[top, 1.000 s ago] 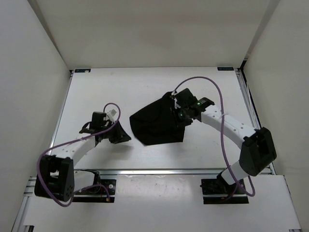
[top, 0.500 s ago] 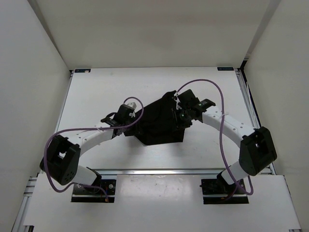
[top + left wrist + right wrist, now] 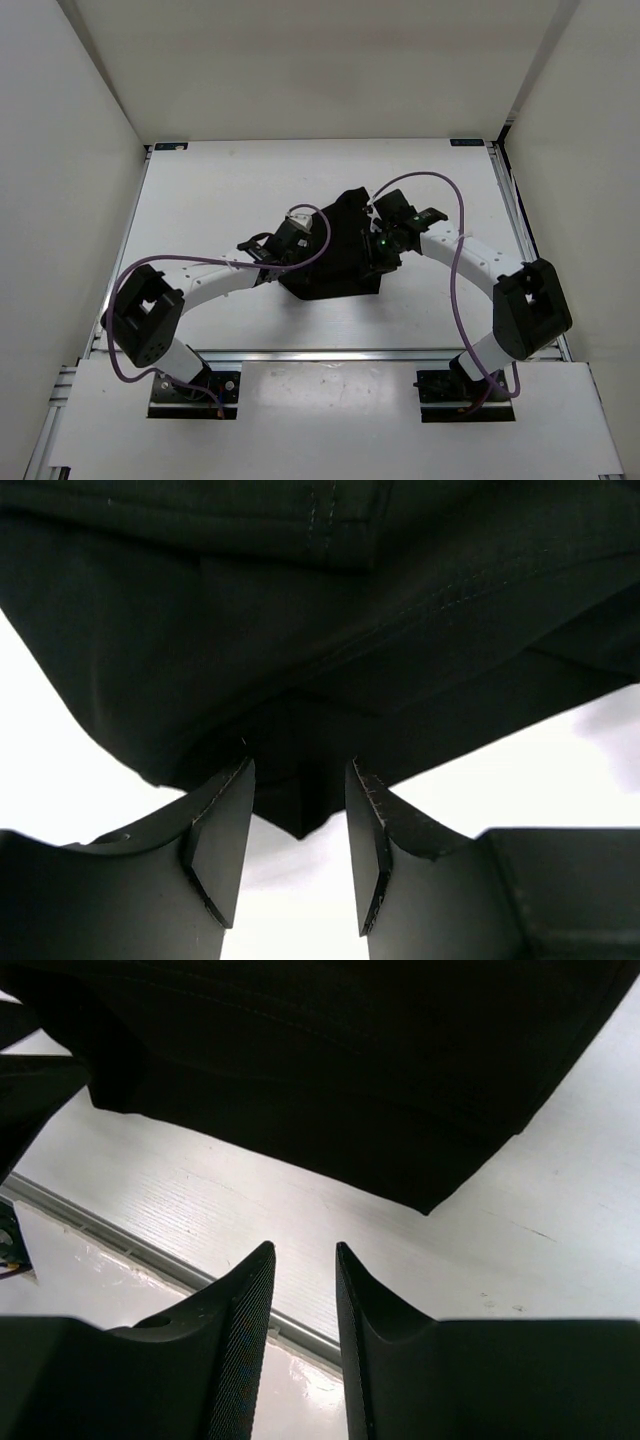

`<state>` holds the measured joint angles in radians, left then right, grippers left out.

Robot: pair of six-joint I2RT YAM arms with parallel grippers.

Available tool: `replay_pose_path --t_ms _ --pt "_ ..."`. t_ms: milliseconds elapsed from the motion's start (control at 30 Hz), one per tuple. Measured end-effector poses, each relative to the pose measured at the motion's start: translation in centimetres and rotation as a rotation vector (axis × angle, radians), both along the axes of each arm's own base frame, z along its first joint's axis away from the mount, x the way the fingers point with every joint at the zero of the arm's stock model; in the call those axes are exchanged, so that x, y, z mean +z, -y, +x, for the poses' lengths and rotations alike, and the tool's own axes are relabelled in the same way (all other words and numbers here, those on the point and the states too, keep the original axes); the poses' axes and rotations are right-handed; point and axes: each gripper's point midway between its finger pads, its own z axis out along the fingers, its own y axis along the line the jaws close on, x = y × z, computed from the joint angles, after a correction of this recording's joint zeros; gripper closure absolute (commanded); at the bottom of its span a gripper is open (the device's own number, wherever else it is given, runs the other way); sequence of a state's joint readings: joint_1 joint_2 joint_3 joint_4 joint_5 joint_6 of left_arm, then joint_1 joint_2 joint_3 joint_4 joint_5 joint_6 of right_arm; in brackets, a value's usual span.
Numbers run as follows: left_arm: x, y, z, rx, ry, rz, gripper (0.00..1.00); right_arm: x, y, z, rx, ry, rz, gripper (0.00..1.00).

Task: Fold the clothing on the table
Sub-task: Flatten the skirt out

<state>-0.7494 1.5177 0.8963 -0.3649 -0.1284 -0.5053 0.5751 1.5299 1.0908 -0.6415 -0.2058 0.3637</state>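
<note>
Mid-fold, regrasp step: plain black soft fabric garment bunched at centre of flat white table, left end effector open astride its corner, right end effector ajar, empty; next, probably close left there.

Plain white walls are enclosing the space: back wall, left wall and right wall, meeting at sharp corners. Diffuse light is falling evenly, leaving only faint shadows. A white panel is spanning the near side. Two small black tags, possibly labels, are sitting at the far corners.
</note>
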Motion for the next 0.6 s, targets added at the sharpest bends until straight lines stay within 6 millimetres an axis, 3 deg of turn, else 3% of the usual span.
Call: replay_pose_path --t_ms 267,467,600 --pt "-1.3 0.7 0.2 -0.088 0.03 0.108 0.47 -0.4 -0.2 -0.2 -0.005 -0.034 0.013 0.64" --pt "-1.9 0.1 0.2 -0.129 0.053 0.192 0.49 -0.3 0.1 0.1 -0.031 -0.044 0.023 0.64" --pt "-2.2 -0.3 0.5 -0.136 0.062 0.225 0.67 -0.4 0.2 0.1 -0.039 -0.051 0.026 0.64"
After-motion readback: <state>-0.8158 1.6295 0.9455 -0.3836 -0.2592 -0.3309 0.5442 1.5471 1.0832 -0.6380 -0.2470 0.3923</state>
